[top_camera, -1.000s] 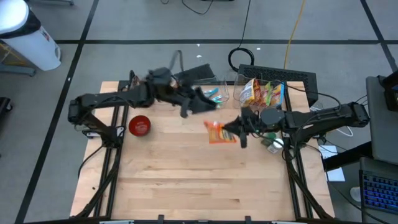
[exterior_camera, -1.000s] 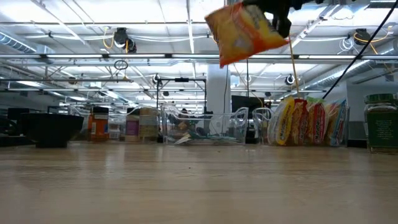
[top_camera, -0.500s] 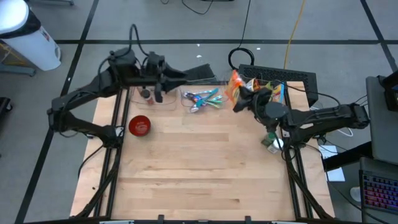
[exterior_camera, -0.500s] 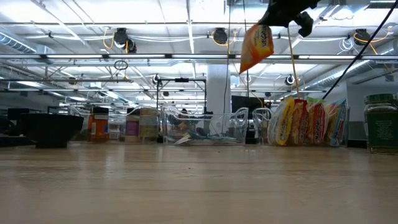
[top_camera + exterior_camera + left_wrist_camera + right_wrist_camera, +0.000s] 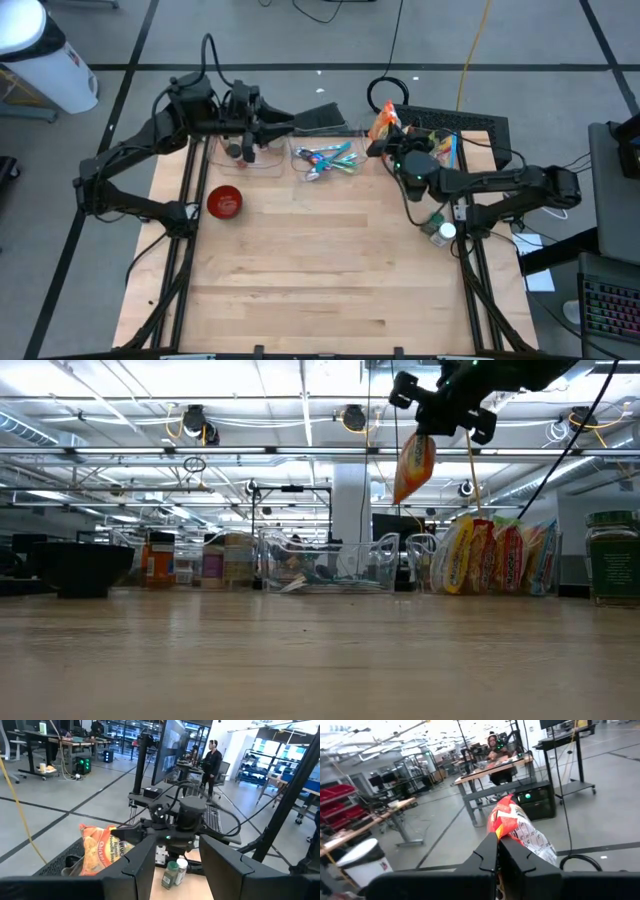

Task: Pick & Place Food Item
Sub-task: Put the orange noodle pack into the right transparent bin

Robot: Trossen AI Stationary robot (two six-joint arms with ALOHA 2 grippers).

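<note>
The low view shows the orange packet (image 5: pixel 414 466) dangling from the right tool (image 5: pixel 443 412).

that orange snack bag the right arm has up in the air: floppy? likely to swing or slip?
Likely floppy: the orange snack bag hangs limp below the right gripper, pinched only at its top edge. It probably swings on fast moves. It looks light, so slipping seems unlikely while the fingers are shut on the crimp.
</note>
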